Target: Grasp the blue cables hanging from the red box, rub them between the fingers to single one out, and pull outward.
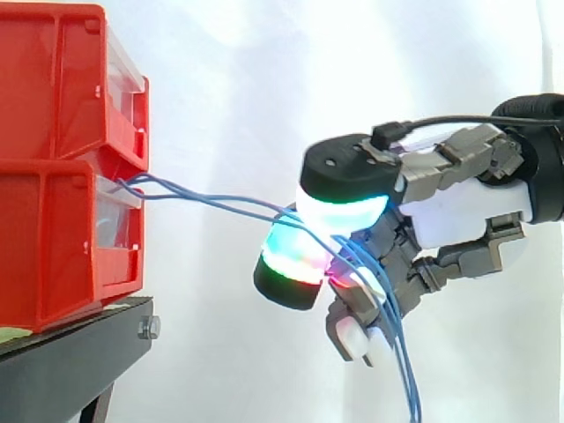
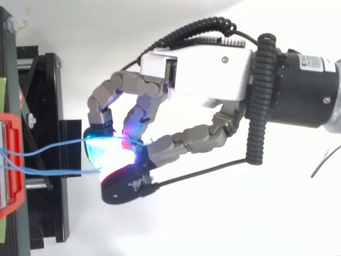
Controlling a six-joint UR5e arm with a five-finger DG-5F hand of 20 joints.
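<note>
Thin blue cables (image 1: 220, 202) run from the front of the lower red bin (image 1: 66, 242) rightward to my hand (image 1: 458, 207). My curled fingers pinch the cables between glowing pads (image 1: 339, 211), cyan above and red-green below. Past the pinch the cables (image 1: 401, 361) drop down in front of the lower finger toward the bottom edge. From above, the cables (image 2: 48, 152) leave the red bin (image 2: 11, 165) at the left and reach the cyan and red fingertips (image 2: 104, 149) of my hand (image 2: 208, 74). The stretch between bin and hand looks fairly taut, with a slight sag.
Two red bins are stacked, the upper one (image 1: 62, 84) on the lower, on a black stand (image 1: 70, 361) at the left. A white curtain (image 1: 264, 79) is behind everything. Open space lies to the right of the bins, around my arm (image 2: 306, 88).
</note>
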